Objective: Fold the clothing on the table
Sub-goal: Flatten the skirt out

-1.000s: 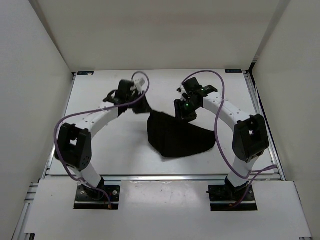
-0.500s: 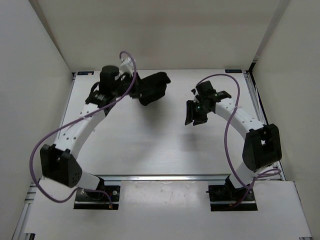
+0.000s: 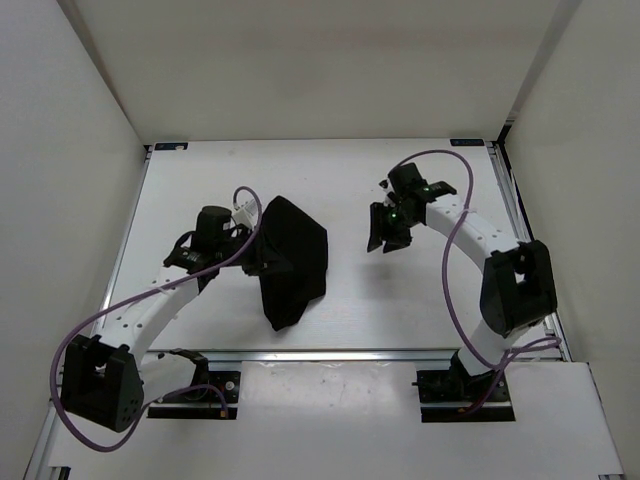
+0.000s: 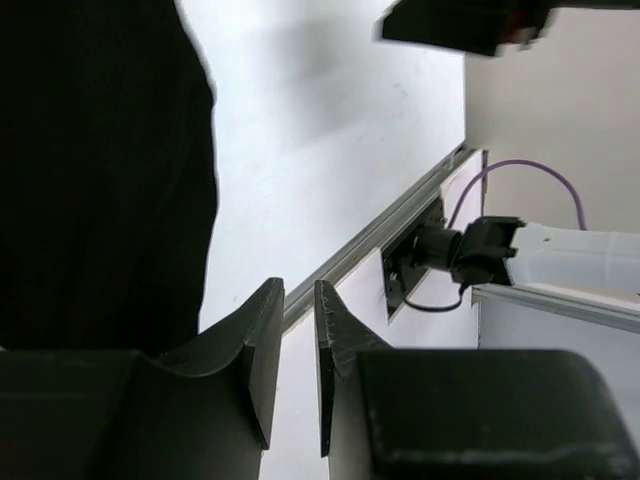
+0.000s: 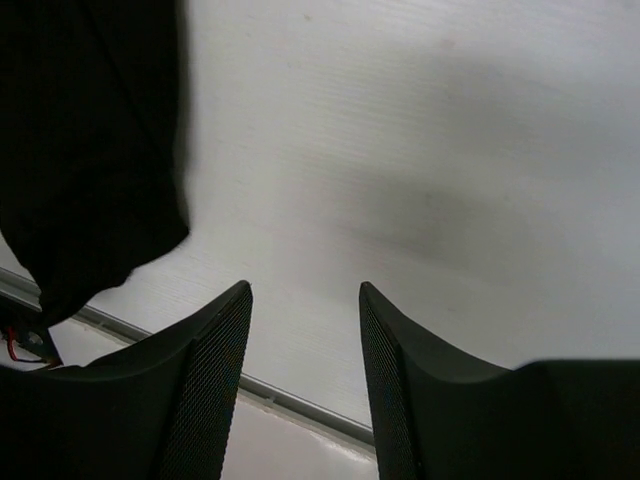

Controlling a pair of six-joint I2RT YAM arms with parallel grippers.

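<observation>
The clothing (image 3: 293, 260) is a black bundle in the air over the white table (image 3: 400, 300), left of centre and drawn out toward the front rail. My left gripper (image 3: 255, 258) sits at its left edge. In the left wrist view this gripper (image 4: 298, 285) is open by a narrow gap with nothing between its fingers, and the clothing (image 4: 100, 170) fills the left side. My right gripper (image 3: 385, 232) hovers over bare table to the right of the cloth. Seen from the right wrist, it (image 5: 304, 286) is open and empty, with the clothing (image 5: 90, 130) at the upper left.
A metal rail (image 3: 350, 353) runs along the table's front edge, with both arm bases just beyond it. White walls close in the left, right and far sides. Purple cables (image 3: 455, 260) loop beside each arm.
The clothing, spread at centre-right a second ago, was carried up and left by my left gripper then toward the front, and is now in the air left of centre. The left jaws have parted. The right arm barely moved.
</observation>
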